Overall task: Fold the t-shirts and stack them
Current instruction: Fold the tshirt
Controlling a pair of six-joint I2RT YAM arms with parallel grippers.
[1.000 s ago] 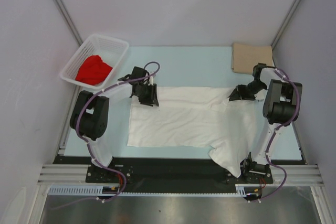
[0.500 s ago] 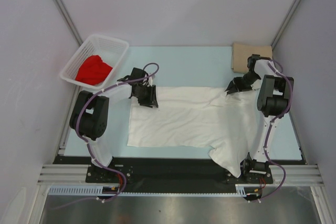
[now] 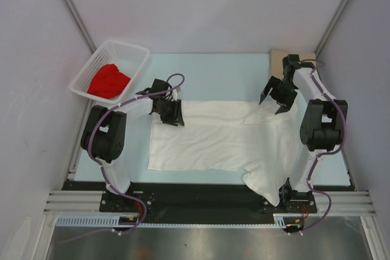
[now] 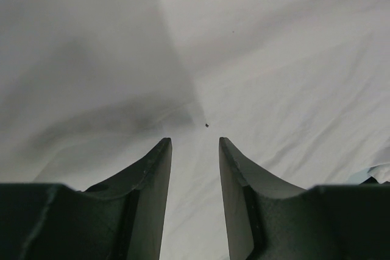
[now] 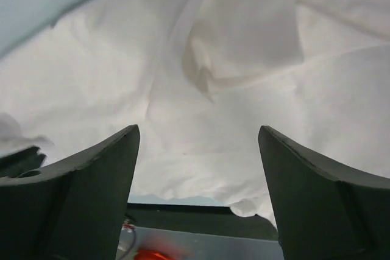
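A white t-shirt (image 3: 219,138) lies spread across the table, and its near right part droops over the front edge. My left gripper (image 3: 172,116) rests low on its far left corner. The jaws stand partly apart in the left wrist view (image 4: 195,141), with flat white cloth (image 4: 274,59) showing through the gap and nothing pinched. My right gripper (image 3: 272,103) hovers wide open above the far right corner, over rumpled cloth (image 5: 244,41) and holding nothing (image 5: 198,129). A tan t-shirt (image 3: 278,65) lies folded at the back right. A red t-shirt (image 3: 108,81) sits bunched in the basket.
The white lattice basket (image 3: 139,68) stands tilted at the back left corner. Light blue tabletop (image 3: 213,71) shows behind the white shirt. Grey walls close in on both sides, and a black rail (image 3: 195,193) runs along the front edge.
My right gripper has opened, let go of the shirt's far right corner, and lifted back toward the tan shirt. The left arm has not moved.
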